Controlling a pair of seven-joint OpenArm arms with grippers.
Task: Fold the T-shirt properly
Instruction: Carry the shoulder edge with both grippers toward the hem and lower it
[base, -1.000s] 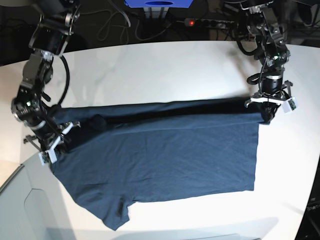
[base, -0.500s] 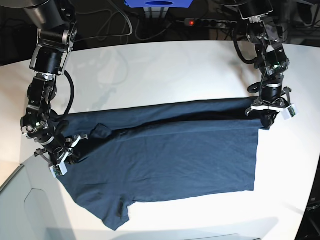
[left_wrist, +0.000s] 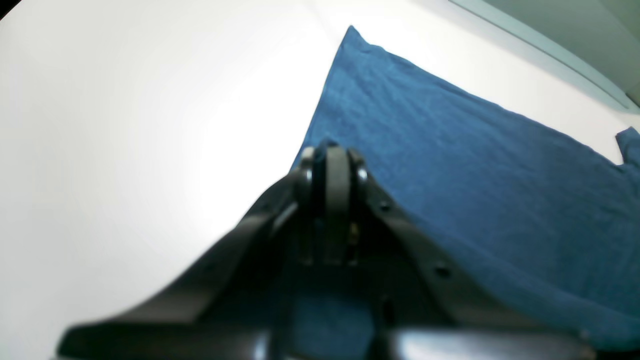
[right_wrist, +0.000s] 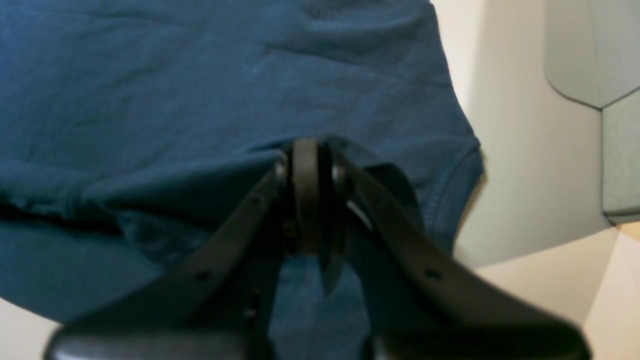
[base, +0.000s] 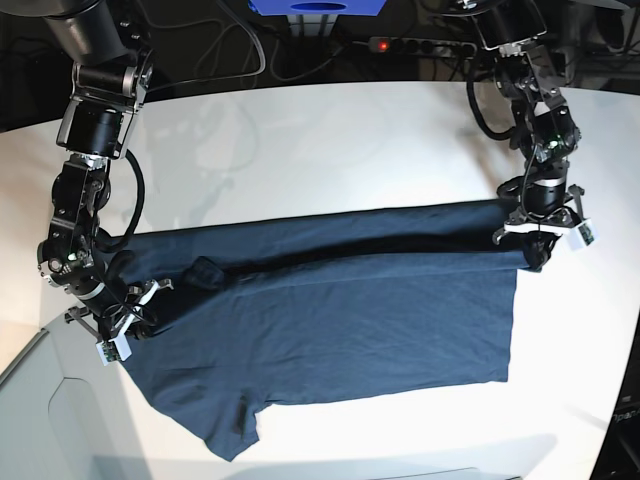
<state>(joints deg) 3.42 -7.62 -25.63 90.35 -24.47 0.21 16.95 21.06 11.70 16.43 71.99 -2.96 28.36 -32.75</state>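
The dark navy T-shirt (base: 340, 310) lies spread across the white table, its far long edge folded over toward the near side. My left gripper (base: 537, 248) is shut on the shirt's right far corner; in the left wrist view (left_wrist: 330, 155) its jaws are pressed together over blue fabric (left_wrist: 450, 165). My right gripper (base: 125, 328) is shut on the shirt's left edge near a sleeve; in the right wrist view (right_wrist: 306, 165) the jaws pinch a fold of cloth (right_wrist: 200, 100). A sleeve (base: 235, 425) sticks out at the near left.
The white table (base: 330, 150) extends bare behind the shirt. A grey panel (base: 30, 420) borders the near left corner. A power strip with a red light (base: 420, 45) and cables lie beyond the table's far edge.
Both grippers have carried the held far edge toward the near side. The right gripper slid down along the left side; the left gripper shifted slightly nearer. The folded band widened.
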